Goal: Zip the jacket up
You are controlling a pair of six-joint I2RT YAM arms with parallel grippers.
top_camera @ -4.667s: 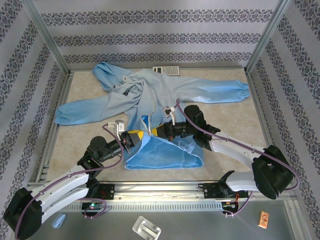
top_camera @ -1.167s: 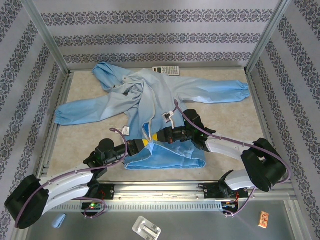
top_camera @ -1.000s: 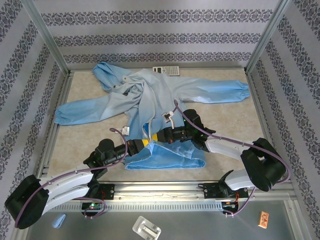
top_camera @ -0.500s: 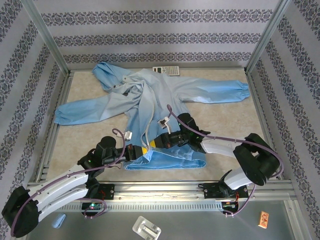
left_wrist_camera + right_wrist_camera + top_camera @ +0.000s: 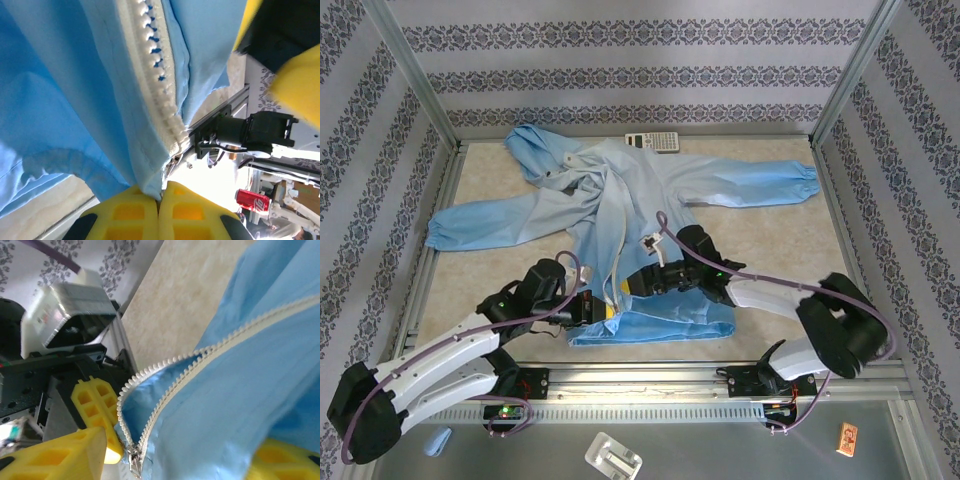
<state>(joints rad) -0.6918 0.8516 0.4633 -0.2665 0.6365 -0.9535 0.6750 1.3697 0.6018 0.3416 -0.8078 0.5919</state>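
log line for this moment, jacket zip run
left gripper: shut on jacket hem by zipper | right gripper: open around jacket edge | zipper: open

jacket [image 5: 620, 195]: light-blue, thin, hooded, lying front-up
sleeves: flopped out to the left and right
zipper [image 5: 165, 410]: whitish teeth, pretty much unzipped, halves only joined down at the near hem
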